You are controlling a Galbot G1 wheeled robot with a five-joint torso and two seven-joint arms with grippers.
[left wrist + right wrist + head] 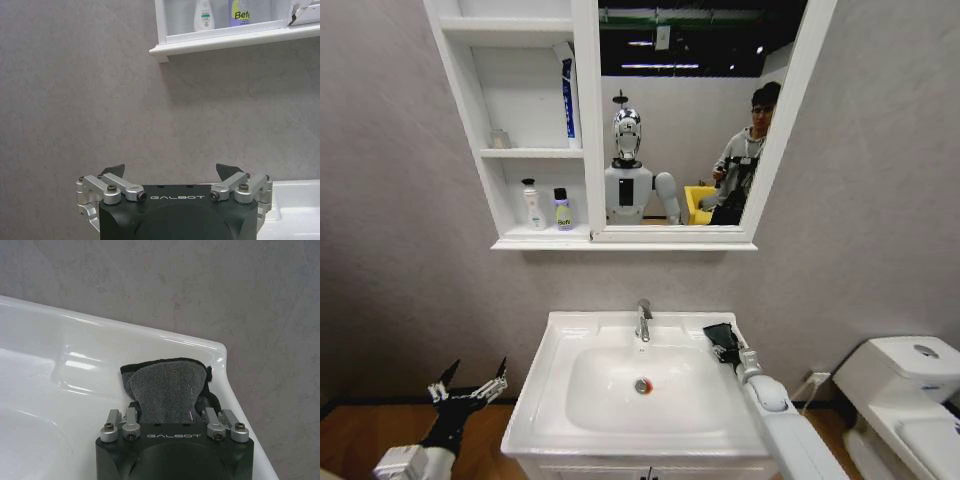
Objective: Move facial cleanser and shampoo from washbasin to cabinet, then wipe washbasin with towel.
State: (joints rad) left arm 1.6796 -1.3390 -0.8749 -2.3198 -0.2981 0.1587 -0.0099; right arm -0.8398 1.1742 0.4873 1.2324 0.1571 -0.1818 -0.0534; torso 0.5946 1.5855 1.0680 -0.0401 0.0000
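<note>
Right now your right gripper (727, 352) sits at the back right corner of the washbasin (550, 400), and in the right wrist view its fingers (131, 416) flank the dark grey towel (167, 390) on both sides. The towel lies bunched on the white rim, near the wall; the fingers are still closing on the cloth (you cannot see the tips, since the fabric covers them), so don't treat it as clamped on the towel yet.

Your left gripper (470, 385) hangs off to the left of the washbasin, clear of it and well below the cabinet (588, 120). Its jaws stand wide apart with nothing between them, and the dark fingertips (113, 171) point up at the grey wall.

You can see two bottles on the lowest shelf of the cabinet's niche column: a white bottle (533, 205) and, just beside it on its right, a purple-labelled bottle (563, 211). Both stand upright. A blue tube (567, 98) leans in the middle niche against the mirror frame.

The oval bowl holds only its red-ringed drain (642, 385), and the chrome tap (643, 320) rises at the back edge, left of the towel.
</note>
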